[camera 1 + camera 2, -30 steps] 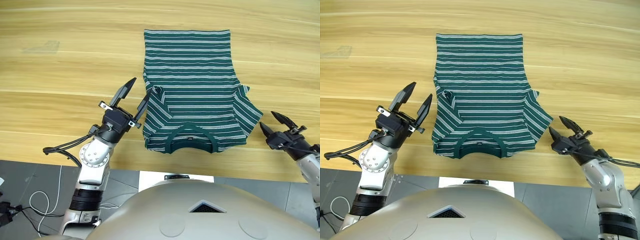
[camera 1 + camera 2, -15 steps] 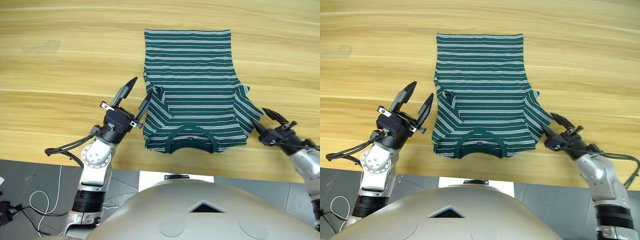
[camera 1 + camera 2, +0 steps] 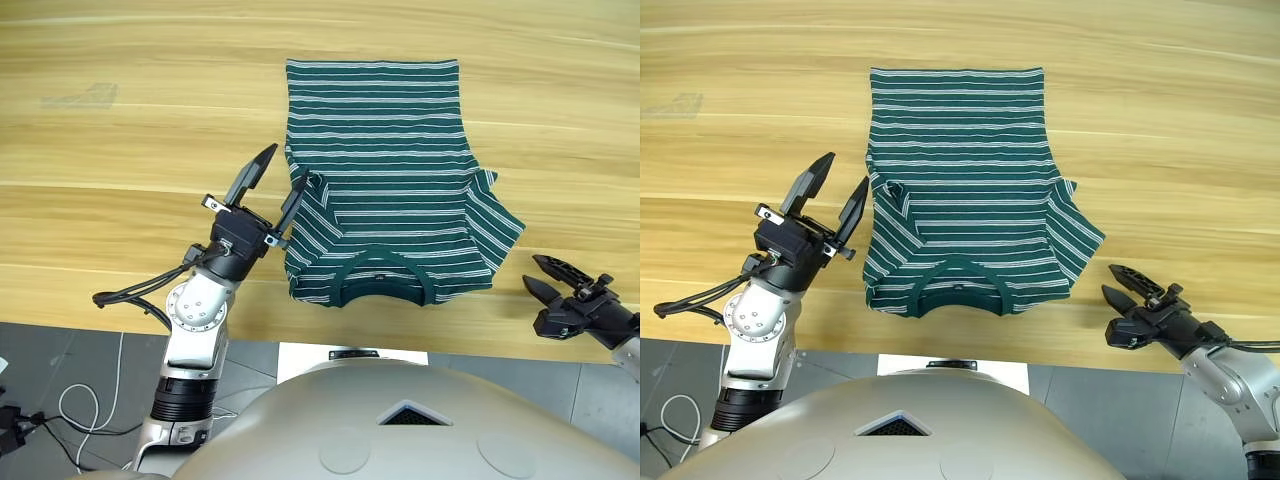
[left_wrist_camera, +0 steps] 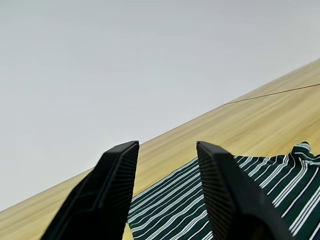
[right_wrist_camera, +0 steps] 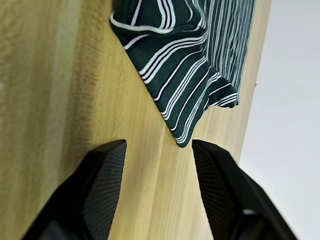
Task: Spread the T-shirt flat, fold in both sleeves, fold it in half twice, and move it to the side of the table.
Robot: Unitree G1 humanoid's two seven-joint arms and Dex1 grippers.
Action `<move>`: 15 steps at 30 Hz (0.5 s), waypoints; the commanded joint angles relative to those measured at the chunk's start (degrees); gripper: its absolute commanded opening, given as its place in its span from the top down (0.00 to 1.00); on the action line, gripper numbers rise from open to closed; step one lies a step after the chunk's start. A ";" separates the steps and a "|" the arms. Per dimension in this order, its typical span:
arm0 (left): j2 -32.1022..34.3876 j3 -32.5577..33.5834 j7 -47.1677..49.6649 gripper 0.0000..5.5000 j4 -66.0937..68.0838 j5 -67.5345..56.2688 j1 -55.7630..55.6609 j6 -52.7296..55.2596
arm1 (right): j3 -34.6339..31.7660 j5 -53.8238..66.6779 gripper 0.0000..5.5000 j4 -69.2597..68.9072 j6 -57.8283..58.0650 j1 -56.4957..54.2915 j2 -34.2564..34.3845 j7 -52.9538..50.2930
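Note:
A dark green T-shirt with white stripes lies flat on the wooden table, collar toward me, hem at the far side. Its left sleeve is folded in over the body; the right sleeve still sticks out at an angle. My left gripper stands open just left of the shirt's left edge, fingers raised above the table. My right gripper is open and empty near the table's front edge, right of the shirt and apart from the right sleeve.
The wooden table stretches wide to the left, right and beyond the shirt. Its front edge runs just below the collar, with grey floor and cables beneath.
My right gripper moved in to the right sleeve's tip, then drew back toward me and rightward, away from the shirt. The left gripper crept slightly up toward the shirt's edge. The shirt lies unchanged.

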 commanded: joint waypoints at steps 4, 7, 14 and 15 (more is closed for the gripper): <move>0.42 1.06 0.02 0.61 -3.88 0.35 0.56 1.56 | 4.28 -2.50 0.56 5.02 1.31 -4.09 -3.38 -1.49; 0.21 1.41 0.14 0.61 -4.78 0.46 1.27 1.49 | 7.08 -2.37 0.56 6.78 2.28 -9.78 -2.91 -1.92; -0.58 0.56 0.16 0.61 -5.04 0.94 2.02 1.06 | 16.44 -3.11 0.56 11.02 3.38 -21.88 -1.35 -2.03; -0.64 0.40 0.10 0.61 -5.00 0.97 2.07 1.08 | 17.10 -2.84 0.56 11.19 3.50 -22.27 -1.45 -2.23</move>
